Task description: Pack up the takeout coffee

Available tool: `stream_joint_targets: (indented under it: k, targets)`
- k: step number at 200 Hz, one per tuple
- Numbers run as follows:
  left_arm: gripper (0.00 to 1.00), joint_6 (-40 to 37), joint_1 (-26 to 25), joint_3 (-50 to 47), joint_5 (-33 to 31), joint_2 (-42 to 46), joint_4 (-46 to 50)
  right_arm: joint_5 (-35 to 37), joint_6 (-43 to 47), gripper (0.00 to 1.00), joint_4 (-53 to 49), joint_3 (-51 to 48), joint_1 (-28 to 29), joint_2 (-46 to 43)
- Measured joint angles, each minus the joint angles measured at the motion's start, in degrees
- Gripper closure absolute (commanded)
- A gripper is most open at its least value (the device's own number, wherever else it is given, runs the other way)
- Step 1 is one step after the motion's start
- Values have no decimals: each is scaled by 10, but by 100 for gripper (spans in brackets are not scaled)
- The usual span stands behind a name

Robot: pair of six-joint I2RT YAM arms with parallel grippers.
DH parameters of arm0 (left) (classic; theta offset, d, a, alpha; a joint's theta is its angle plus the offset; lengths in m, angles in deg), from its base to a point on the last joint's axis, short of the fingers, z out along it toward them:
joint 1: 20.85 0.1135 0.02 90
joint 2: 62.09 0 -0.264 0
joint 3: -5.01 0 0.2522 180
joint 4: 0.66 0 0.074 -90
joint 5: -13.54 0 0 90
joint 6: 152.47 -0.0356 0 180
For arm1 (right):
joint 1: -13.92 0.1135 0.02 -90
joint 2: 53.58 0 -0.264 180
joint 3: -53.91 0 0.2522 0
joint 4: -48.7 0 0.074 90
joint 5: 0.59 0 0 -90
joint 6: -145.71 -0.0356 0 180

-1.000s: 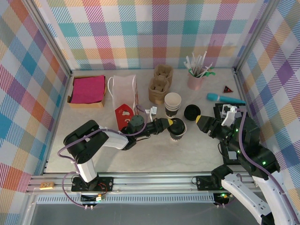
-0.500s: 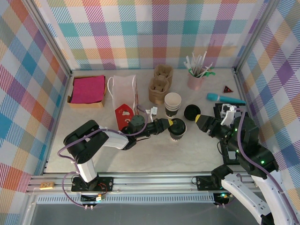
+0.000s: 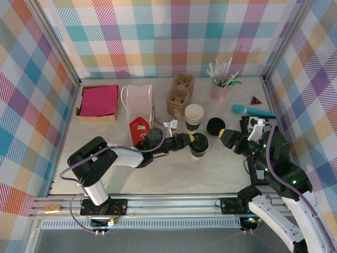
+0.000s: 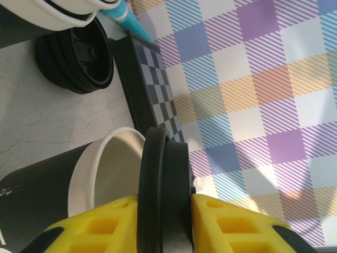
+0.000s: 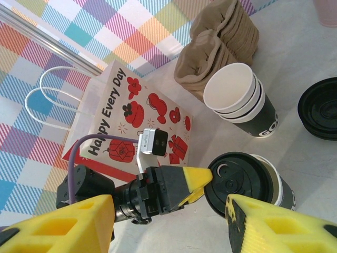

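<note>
Left elbow dropped back; left gripper [image 3: 190, 140] pinches lid [image 4: 164, 184] over cup [image 4: 52, 195].

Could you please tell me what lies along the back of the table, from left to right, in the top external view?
Box of pink napkins → white paper bag → brown cup carriers → pink cup of straws → teal object.

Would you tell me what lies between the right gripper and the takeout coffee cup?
Only bare tabletop, seen in the top view, separates the right gripper from the takeout coffee cup; the loose black lid sits behind that gap.
</note>
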Motion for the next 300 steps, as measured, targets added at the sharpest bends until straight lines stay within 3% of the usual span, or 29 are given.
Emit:
stream_joint_targets:
  k: [125,300]
  targets:
    - [62,-19,0,4,-3,1,20,-7,-2,41,3,-3,0,-3]
    - [58,-75,-9,6,-31,37,106,-9,-4,41,12,-19,-1,-9]
